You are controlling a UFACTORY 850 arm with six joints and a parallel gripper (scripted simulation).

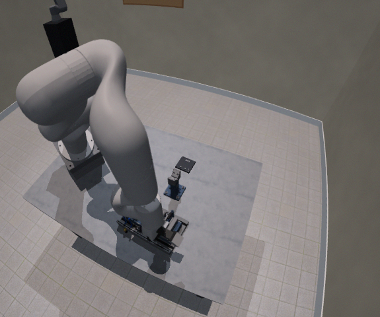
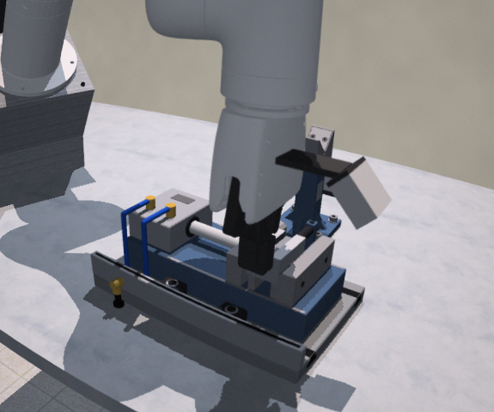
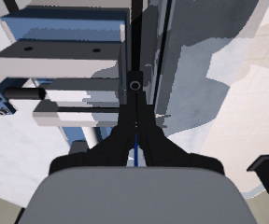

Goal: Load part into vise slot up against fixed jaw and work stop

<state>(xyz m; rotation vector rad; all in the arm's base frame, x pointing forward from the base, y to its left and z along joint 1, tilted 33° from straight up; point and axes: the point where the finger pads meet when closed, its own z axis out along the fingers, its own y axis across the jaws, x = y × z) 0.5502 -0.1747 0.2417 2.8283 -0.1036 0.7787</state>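
Now, part [image 3: 69, 113] lying in the vise [image 2: 255, 283] between the jaws, end close to the work stop [image 3: 24, 92]. Gripper [image 2: 254, 266] fully closed on nothing, pointing down at the part's outer end. Beyond, V-block [image 1: 174, 177] and bare infeed plate [image 1: 185, 164] on the bench [image 1: 217, 205].

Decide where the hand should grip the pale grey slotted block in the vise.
Likely from straight above, pinching the pale grey slotted block across its width mid-length: only its top is open, with jaws along both long sides and the dark stop rod at one end.
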